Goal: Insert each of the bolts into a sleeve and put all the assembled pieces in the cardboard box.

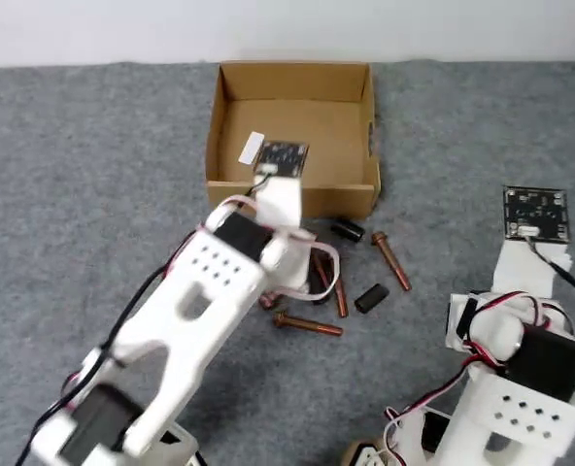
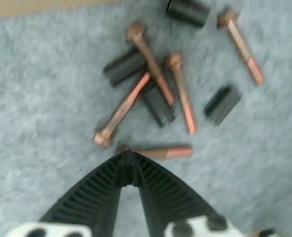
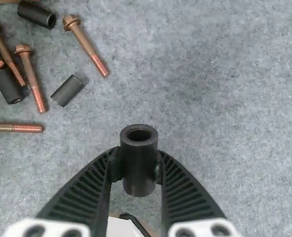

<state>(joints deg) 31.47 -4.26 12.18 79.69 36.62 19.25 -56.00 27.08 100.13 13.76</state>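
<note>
**Left arm needs a bolt, right one's ready with a sleeve**

Grey surface (image 1: 93,175), cardboard box (image 1: 341,199) top centre of the high view, loose pile (image 1: 340,296) just below it. Right tool (image 3: 138,159), lower right, is clamped on 1 sleeve (image 3: 138,143), open end free. Left tool (image 2: 129,160) is pinched closed on nothing, tip still well above the nearest bolt (image 2: 158,151). I'd open wide, grab it near the head, leave the threads free.

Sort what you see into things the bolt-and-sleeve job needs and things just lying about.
Belongs to the job:
copper bolts
loose black sleeves
sleeve held in the right gripper
cardboard box

Just lying about:
grey carpet under everything
</note>
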